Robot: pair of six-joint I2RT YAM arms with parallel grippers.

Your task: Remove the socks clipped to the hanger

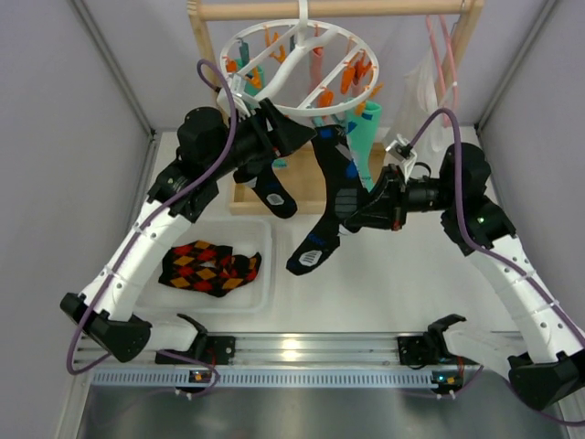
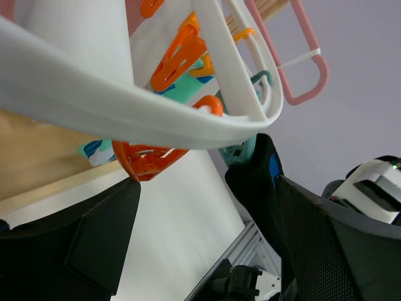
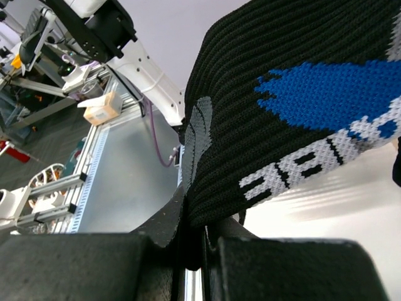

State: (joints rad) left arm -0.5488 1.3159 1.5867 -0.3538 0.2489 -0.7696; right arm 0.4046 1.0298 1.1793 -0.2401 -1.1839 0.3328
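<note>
The white ring hanger hangs from the wooden rack with orange and teal pegs. A black sock with blue and grey patches hangs from its front rim, and my right gripper is shut on it; the right wrist view shows the knit pinched in the gripper. A second black sock, a teal sock and a pink sock also hang there. My left gripper is open just under the front rim; in its wrist view the gripper sits below the ring and an orange peg.
A white tray at the left holds the black sock with red, orange and yellow diamonds. A pink hanger with a white garment hangs at the right of the wooden rack.
</note>
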